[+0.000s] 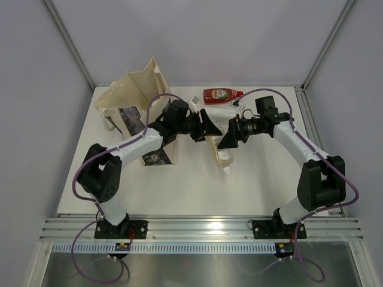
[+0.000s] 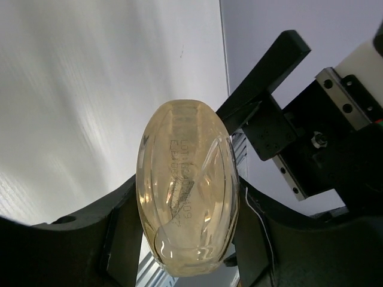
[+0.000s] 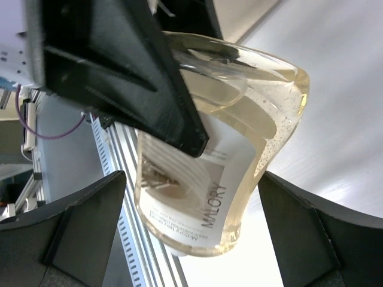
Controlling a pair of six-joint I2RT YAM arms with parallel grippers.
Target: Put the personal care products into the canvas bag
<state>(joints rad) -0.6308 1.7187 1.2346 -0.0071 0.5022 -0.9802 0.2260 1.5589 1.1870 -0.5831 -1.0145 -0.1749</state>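
Note:
A clear amber bottle (image 1: 223, 154) with a white label hangs above the table between both arms. My left gripper (image 1: 210, 127) is shut on it; in the left wrist view the bottle (image 2: 188, 203) fills the gap between the two black fingers (image 2: 119, 233). My right gripper (image 1: 229, 141) stands open around the same bottle (image 3: 206, 179), with its fingers (image 3: 90, 221) clear of it on both sides. The left gripper's black finger (image 3: 125, 72) presses the bottle's upper part. A red bottle (image 1: 220, 94) lies at the back. The canvas bag (image 1: 134, 89) stands open at the back left.
A white bottle lies just in front of the red bottle. The bag's dark printed panel (image 1: 157, 158) faces the near side under the left arm. Grey walls close in the table (image 1: 179, 191).

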